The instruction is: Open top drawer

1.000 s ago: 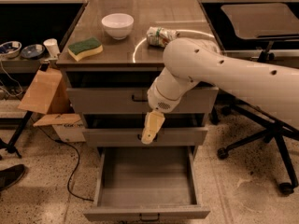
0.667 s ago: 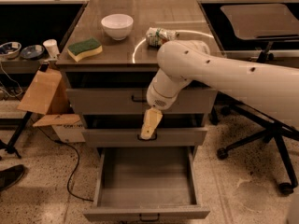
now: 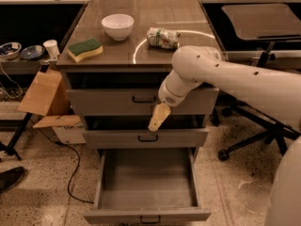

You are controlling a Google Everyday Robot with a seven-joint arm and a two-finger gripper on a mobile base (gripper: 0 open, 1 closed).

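The top drawer (image 3: 103, 102) is the uppermost grey front of the cabinet, with a small black bar handle (image 3: 144, 99) at its centre. A dark gap shows between it and the cabinet top. My gripper (image 3: 158, 118), tan, hangs from the white arm (image 3: 197, 72) and points down and to the left. It is just below and right of the top drawer's handle, in front of the gap between the top and middle drawers. It holds nothing that I can see and is not touching the handle.
The middle drawer (image 3: 113, 139) sits below the top one. The bottom drawer (image 3: 146, 182) is pulled far out and empty. On the cabinet top are a white bowl (image 3: 117, 26), a green-yellow sponge (image 3: 85, 49) and a crumpled bag (image 3: 162, 37). A cardboard box (image 3: 42, 93) is at left, an office chair (image 3: 263, 27) at right.
The gripper has come down a little and shifted slightly right, from in front of the middle drawer toward the top drawer's lower edge. The drawers have not moved.
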